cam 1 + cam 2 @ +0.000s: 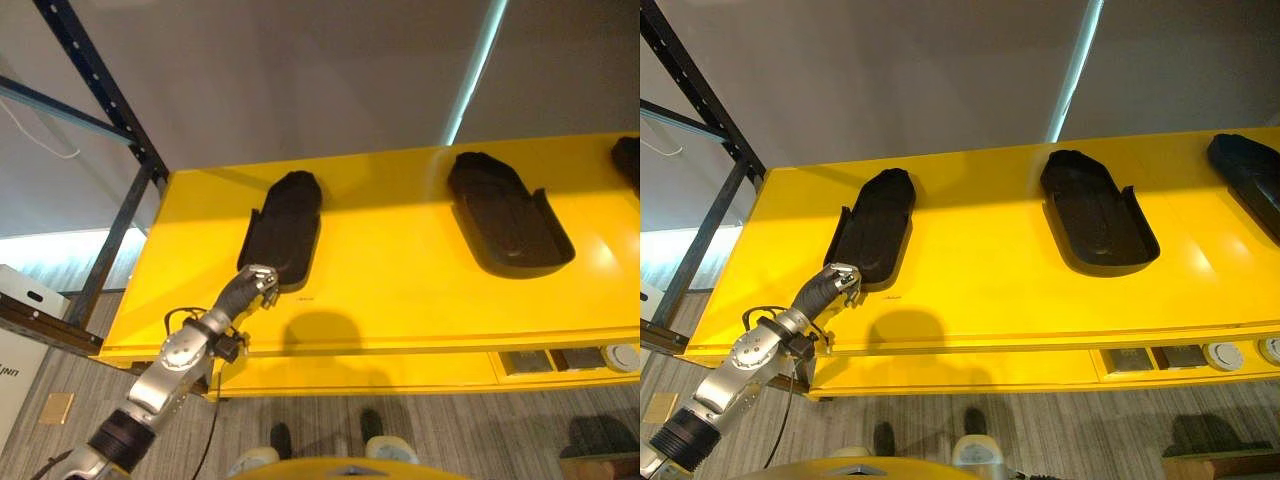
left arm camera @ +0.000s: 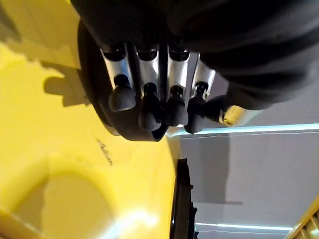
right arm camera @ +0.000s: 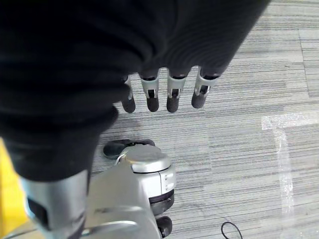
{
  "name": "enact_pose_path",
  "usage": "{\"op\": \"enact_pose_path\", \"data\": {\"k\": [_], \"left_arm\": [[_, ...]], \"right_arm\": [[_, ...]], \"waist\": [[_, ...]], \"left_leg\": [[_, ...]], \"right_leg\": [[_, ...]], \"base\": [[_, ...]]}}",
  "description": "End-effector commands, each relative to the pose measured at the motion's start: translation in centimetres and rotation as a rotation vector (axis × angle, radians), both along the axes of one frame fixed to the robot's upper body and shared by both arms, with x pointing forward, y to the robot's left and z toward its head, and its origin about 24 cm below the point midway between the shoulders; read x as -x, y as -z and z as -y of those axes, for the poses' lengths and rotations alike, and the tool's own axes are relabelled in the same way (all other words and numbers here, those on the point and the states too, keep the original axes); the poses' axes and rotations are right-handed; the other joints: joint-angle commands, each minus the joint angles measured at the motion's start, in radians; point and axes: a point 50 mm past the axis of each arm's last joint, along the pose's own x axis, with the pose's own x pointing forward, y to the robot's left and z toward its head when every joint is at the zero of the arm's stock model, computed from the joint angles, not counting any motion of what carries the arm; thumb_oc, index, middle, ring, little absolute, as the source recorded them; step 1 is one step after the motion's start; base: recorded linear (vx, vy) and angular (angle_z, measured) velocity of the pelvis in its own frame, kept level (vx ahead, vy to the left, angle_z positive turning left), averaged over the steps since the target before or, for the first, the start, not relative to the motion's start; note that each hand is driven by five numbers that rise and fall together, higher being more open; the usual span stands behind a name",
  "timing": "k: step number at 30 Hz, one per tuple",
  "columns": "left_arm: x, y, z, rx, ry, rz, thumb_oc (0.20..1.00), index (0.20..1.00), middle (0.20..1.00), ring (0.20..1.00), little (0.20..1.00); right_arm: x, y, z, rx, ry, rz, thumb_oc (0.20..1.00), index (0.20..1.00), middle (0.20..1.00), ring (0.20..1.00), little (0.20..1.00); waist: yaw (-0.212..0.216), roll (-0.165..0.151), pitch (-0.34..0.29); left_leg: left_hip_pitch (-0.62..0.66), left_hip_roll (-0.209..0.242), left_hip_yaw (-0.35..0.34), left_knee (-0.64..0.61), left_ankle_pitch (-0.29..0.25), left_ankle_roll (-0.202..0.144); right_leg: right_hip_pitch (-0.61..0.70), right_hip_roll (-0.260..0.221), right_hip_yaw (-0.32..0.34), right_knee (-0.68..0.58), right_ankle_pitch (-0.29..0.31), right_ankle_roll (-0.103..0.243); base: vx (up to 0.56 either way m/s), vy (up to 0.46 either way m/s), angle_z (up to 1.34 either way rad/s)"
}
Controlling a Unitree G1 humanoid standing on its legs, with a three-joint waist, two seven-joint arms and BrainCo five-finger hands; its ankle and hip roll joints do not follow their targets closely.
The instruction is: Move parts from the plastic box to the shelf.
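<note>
the left robot hand (image 1: 257,283) reaches onto the yellow shelf (image 1: 400,300), its fingers (image 2: 149,104) curled against the near end of a black moulded part (image 1: 283,228), dark tips pressed to the part's rim as seen in the left wrist view; whether they truly clamp it or only rest on it cannot be told for certain. the part lies flat near the shelf's left end, long axis running away from the robot. a second black part (image 1: 507,222) of the same shape lies well apart to the right on the same shelf, and a third (image 1: 1250,175) shows at the far right edge. the right robot hand (image 3: 164,94) hangs over the grey carpeted floor (image 3: 249,149), its fingers straight and relaxed, holding nothing. a dark blue upright rack frame (image 1: 100,100) stands beside the shelf's left end.
</note>
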Motion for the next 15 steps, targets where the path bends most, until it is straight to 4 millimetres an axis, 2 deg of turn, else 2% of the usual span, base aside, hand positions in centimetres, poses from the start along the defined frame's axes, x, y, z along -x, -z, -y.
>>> {"op": "enact_pose_path", "data": {"k": [1, 3, 6, 8, 12, 14, 15], "left_arm": [[-2.0, -4.3, 0.1, 0.05, -0.019, 0.233, 0.2, 0.2, 0.2, 0.2, 0.2], [-1.8, -5.3, 0.0, 0.072, -0.042, 0.281, 0.2, 0.2, 0.2, 0.2, 0.2], [-1.2, -5.5, -0.3, 0.031, -0.086, 0.333, 0.2, 0.2, 0.2, 0.2, 0.2], [-0.8, -4.8, -1.0, 0.042, -0.185, 0.313, 0.2, 0.2, 0.2, 0.2, 0.2], [0.3, -3.5, -2.3, -0.079, -0.403, 0.412, 0.2, 0.2, 0.2, 0.2, 0.2], [1.3, -2.8, -3.3, -0.234, -0.576, 0.598, 0.2, 0.2, 0.2, 0.2, 0.2], [1.5, -2.4, -3.8, -0.258, -0.611, 0.614, 0.2, 0.2, 0.2, 0.2, 0.2]], "right_arm": [[-0.4, 0.1, -0.2, 0.001, -0.024, -0.018, 1.0, 1.0, 1.0, 1.0, 1.0], [-0.5, 0.1, -0.3, -0.005, -0.008, -0.011, 1.0, 1.0, 1.0, 1.0, 1.0], [-0.8, 0.2, -0.6, -0.012, 0.002, -0.003, 1.0, 1.0, 1.0, 1.0, 1.0], [-1.2, 0.2, -1.0, -0.019, 0.003, -0.003, 1.0, 1.0, 1.0, 1.0, 1.0], [-1.8, 0.3, -1.7, -0.035, 0.011, 0.014, 1.0, 1.0, 1.0, 1.0, 1.0], [-2.4, 0.4, -2.2, -0.034, 0.0, 0.031, 1.0, 1.0, 1.0, 1.0, 1.0], [-2.6, 0.4, -2.2, -0.036, 0.004, 0.038, 1.0, 1.0, 1.0, 1.0, 1.0]], "waist": [[-0.006, -0.038, 0.016], [0.004, -0.039, 0.012], [0.021, -0.041, 0.007], [0.039, -0.044, 0.005], [0.068, -0.052, 0.002], [0.093, -0.061, 0.001], [0.105, -0.065, 0.004]], "left_leg": [[0.033, 0.023, 0.05, 0.0, -0.125, -0.007], [0.034, 0.02, 0.043, 0.0, -0.128, -0.006], [0.034, 0.015, 0.028, 0.0, -0.128, -0.005], [0.034, 0.011, 0.013, 0.0, -0.128, -0.004], [0.037, 0.009, -0.008, 0.0, -0.127, -0.005], [0.035, 0.011, -0.025, 0.003, -0.125, -0.007], [0.032, 0.013, -0.034, 0.006, -0.122, -0.009]], "right_leg": [[0.061, -0.013, -0.038, 0.003, -0.151, 0.009], [0.068, -0.015, -0.047, 0.003, -0.154, 0.009], [0.076, -0.017, -0.055, 0.003, -0.155, 0.007], [0.084, -0.017, -0.067, 0.003, -0.158, 0.001], [0.1, -0.014, -0.086, 0.003, -0.163, -0.01], [0.111, -0.011, -0.102, 0.007, -0.171, -0.019], [0.114, -0.009, -0.109, 0.011, -0.174, -0.024]], "base": [[-0.05, -0.032, 0.0], [-0.08, -0.047, 0.01], [-0.08, -0.045, 0.03], [-0.11, -0.057, 0.04], [-0.09, -0.058, 0.18], [-0.11, -0.083, 0.22], [-0.1, -0.081, 0.18]]}}
